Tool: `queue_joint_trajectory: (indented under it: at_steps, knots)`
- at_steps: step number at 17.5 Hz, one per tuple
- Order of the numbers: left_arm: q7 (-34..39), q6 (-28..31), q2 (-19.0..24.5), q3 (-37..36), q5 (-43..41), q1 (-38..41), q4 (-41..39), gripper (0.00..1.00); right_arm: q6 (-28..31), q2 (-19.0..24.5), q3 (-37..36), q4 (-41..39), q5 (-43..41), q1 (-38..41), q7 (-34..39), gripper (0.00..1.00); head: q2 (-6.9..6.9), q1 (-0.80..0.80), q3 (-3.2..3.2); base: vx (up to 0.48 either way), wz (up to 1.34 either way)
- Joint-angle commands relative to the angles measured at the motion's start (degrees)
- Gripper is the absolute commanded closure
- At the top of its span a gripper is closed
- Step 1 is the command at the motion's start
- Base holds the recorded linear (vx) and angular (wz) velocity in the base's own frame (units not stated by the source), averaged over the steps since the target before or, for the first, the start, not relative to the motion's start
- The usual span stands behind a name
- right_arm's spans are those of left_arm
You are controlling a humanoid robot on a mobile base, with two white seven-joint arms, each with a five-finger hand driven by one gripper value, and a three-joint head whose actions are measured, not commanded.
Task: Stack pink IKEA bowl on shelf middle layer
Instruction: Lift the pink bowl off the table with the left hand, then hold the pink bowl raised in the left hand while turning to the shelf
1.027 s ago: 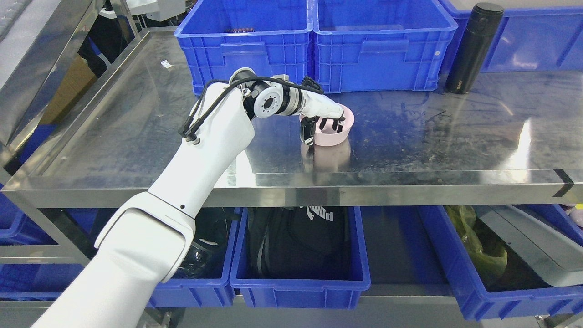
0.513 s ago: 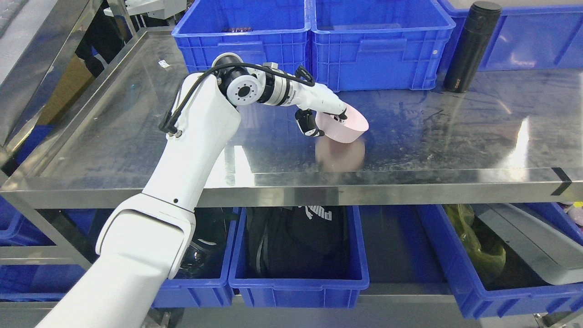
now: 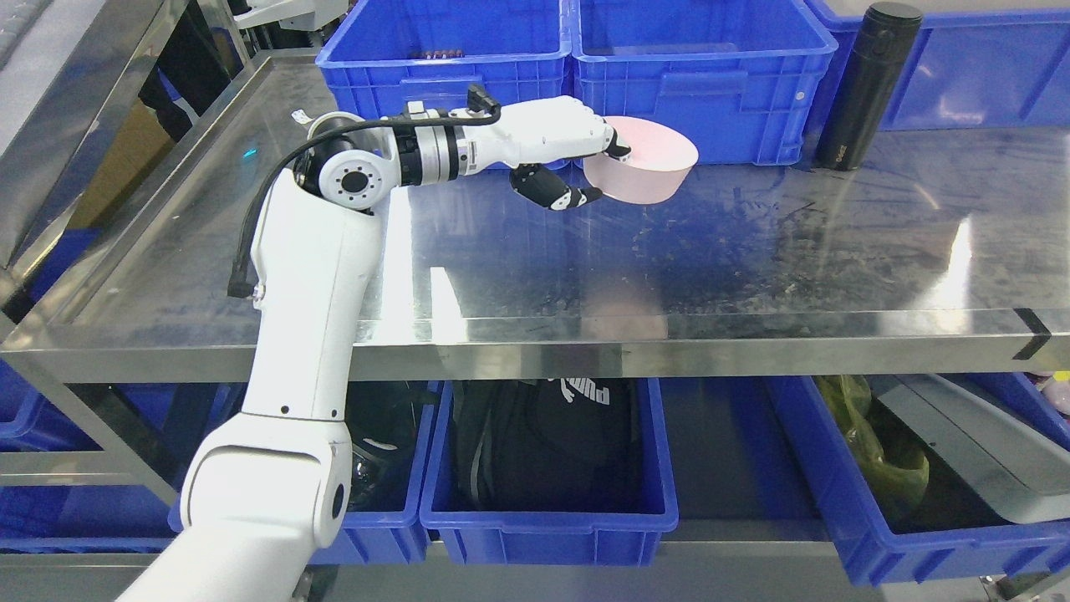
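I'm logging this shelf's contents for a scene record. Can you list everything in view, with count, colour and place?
pink bowl: one, pink, held above the steel shelf, in front of the back bins.
black bottle: one, black, upright at the back right of the shelf.
back bins: at least three, blue, in a row along the shelf's back edge.
steel shelf: one, silver, across the middle of the view.
lower bins: several, blue, on the level below.
black bag: one, black, in the middle lower bin.
yellow-green bag: one, in the lower right bin.
left hand: one, white with black fingertips, closed on the bowl's rim.
Right hand: not in view.
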Motion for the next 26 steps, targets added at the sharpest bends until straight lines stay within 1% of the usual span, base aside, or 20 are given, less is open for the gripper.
queue_joint_trajectory:
  at_steps: [1, 7, 12, 18, 26]
  knots:
    - [0.1, -0.1, 0.8, 11.6, 9.3, 6.3, -16.1, 0.99, 0.0, -1.0, 0.2, -1.0, 0.0, 0.0, 0.0, 0.00, 0.00, 0.00, 0.00, 0.000, 0.00]
    - [0.2, -0.1, 0.8, 10.9, 10.8, 9.1, -16.5, 0.99, 0.0, -1.0, 0.3, -1.0, -0.1, 0.0, 0.0, 0.00, 0.00, 0.00, 0.00, -0.011, 0.08]
    - [0.2, -0.1, 0.8, 10.7, 10.8, 10.7, -18.4, 0.99, 0.0, -1.0, 0.3, -1.0, -0.1, 0.0, 0.0, 0.00, 0.00, 0.00, 0.00, -0.075, 0.67]
    - [0.6, -0.1, 0.8, 8.8, 10.8, 10.8, -19.6, 0.99, 0.0, -1.0, 0.3, -1.0, 0.0, 0.0, 0.0, 0.00, 0.01, 0.00, 0.00, -0.051, 1.00]
    - [1.1, -0.1, 0.8, 8.2, 10.8, 12.9, -20.2, 0.99, 0.0, -1.0, 0.2, -1.0, 0.0, 0.0, 0.0, 0.00, 0.05, 0.00, 0.00, 0.050, 1.34]
